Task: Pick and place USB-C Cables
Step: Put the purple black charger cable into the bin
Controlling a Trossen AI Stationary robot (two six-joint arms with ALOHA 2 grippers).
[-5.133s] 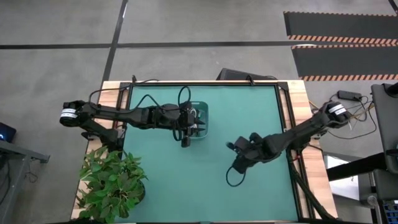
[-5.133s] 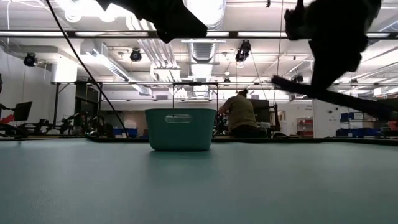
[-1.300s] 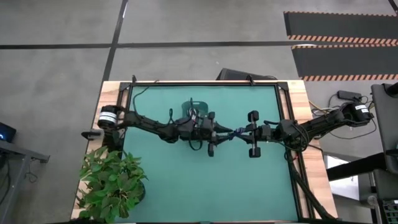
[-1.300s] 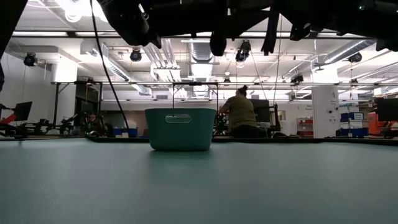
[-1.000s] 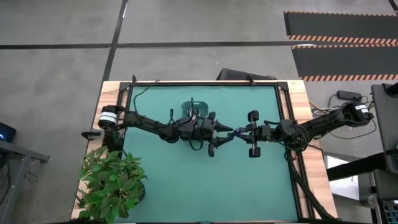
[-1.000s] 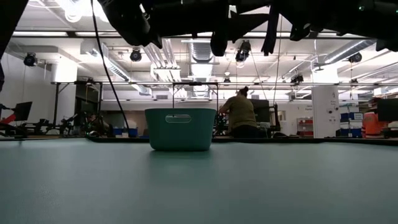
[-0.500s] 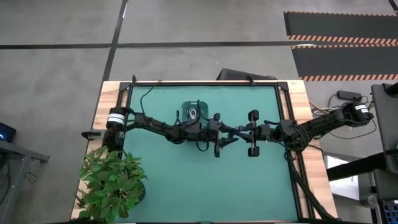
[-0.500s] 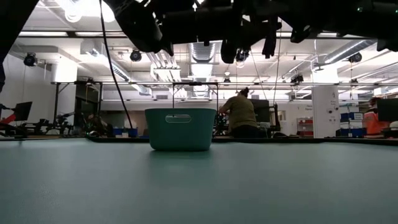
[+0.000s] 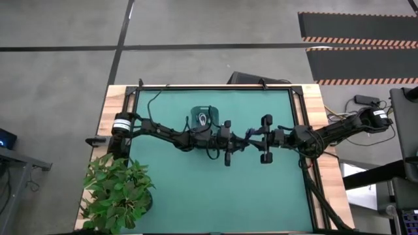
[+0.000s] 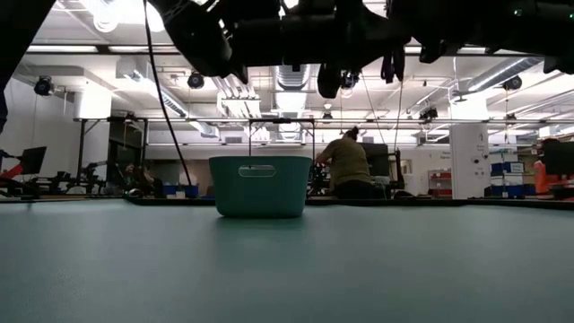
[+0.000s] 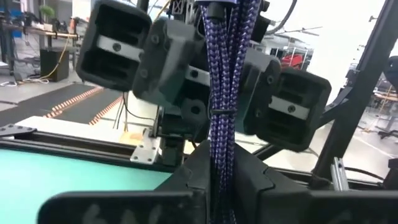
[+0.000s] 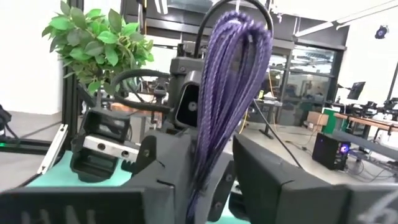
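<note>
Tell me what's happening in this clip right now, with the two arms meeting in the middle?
The two arms meet above the middle of the green table mat, handing over a dark purple braided USB-C cable bundle. The left claw grips it and the right claw, right next to it, is open around the bundle. The teal plastic bin sits beside the left arm, with a cable coiled inside it. A potted green plant stands at the table corner.

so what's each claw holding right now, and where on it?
Only the left claw holds the purple cable bundle, mid-air. The left claw pinches it next to the right claw, which is open around it.
</note>
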